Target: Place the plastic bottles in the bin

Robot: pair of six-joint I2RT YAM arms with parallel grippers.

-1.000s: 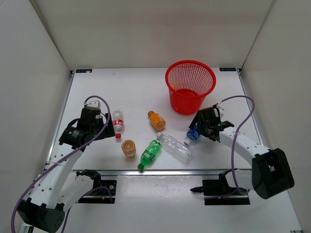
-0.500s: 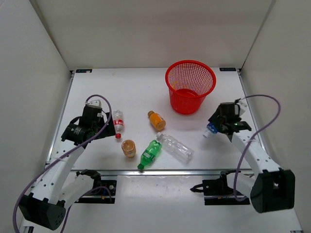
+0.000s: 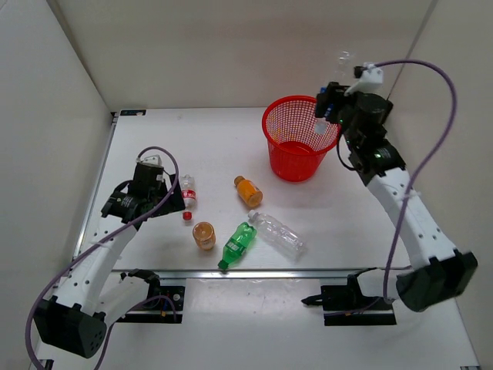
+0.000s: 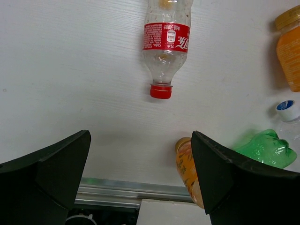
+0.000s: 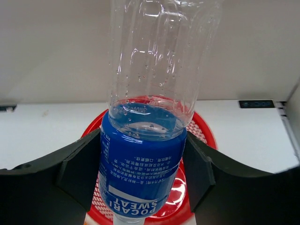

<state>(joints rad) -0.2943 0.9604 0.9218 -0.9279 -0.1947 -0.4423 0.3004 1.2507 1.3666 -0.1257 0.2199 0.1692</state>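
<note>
My right gripper (image 3: 325, 108) is shut on the clear bottle with the blue label (image 5: 140, 173), held cap-down above the right rim of the red mesh bin (image 3: 286, 154); the bin's rim (image 5: 206, 133) shows just below it. My left gripper (image 4: 140, 137) stands open well above the table, just short of the cap of the red-label bottle (image 4: 166, 43), which lies flat. In the top view that bottle (image 3: 187, 194) lies beside the left gripper (image 3: 174, 203). Two orange bottles (image 3: 248, 190) (image 3: 204, 235), a green bottle (image 3: 239, 243) and a large clear bottle (image 3: 277, 233) lie mid-table.
White walls close in the table on the left, back and right. A metal rail (image 3: 254, 272) runs along the table's front edge, close behind the left gripper. The orange bottle (image 4: 189, 166) and green bottle (image 4: 265, 147) lie well below and to the right of the left gripper.
My right arm has closed on the blue-label bottle, lifted it off the table right of the bin and carried it above the bin's rim. The left gripper edged slightly closer to the red-label bottle.
</note>
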